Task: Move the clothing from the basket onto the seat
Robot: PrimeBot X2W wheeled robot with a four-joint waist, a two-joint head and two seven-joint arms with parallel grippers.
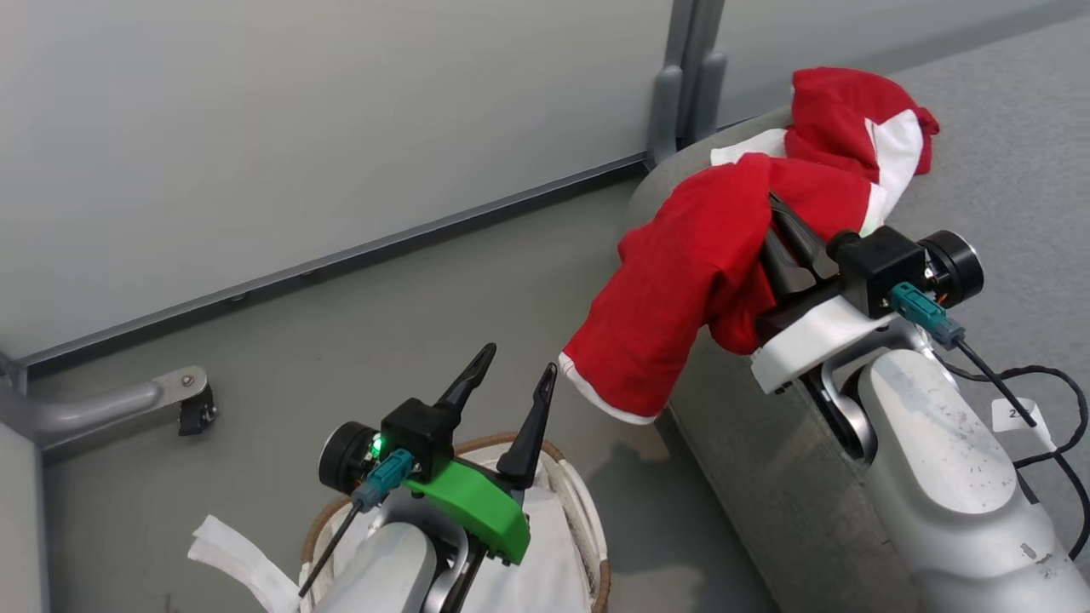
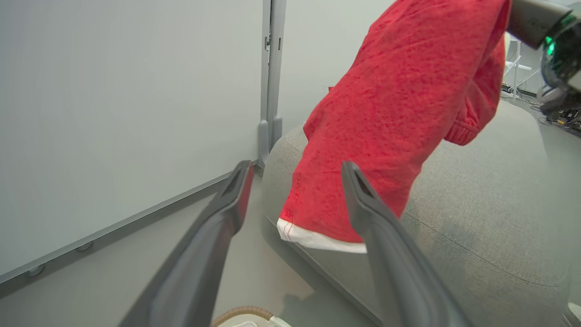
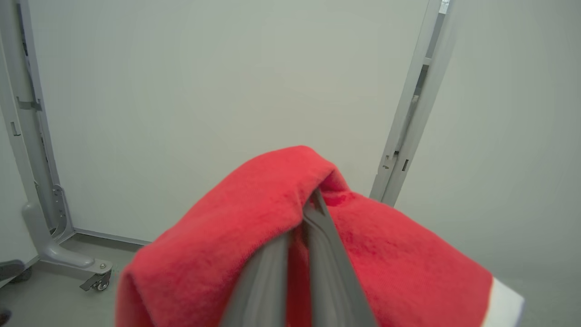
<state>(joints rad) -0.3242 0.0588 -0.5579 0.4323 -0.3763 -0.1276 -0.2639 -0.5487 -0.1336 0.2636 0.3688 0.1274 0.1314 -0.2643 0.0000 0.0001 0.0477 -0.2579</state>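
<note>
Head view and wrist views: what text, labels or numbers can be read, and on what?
On the white tag on the black cable: dark print, perhaps starting "2", too small and partly covered to read.
On the red clothing: no readable lettering in view.
Nothing else carries text.

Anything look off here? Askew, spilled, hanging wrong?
Two things. One red garment is draped over the right gripper, jaws shut on it, its lower end hanging past the seat's edge rather than lying on it. And the white liner spills out over the basket's rim.
</note>
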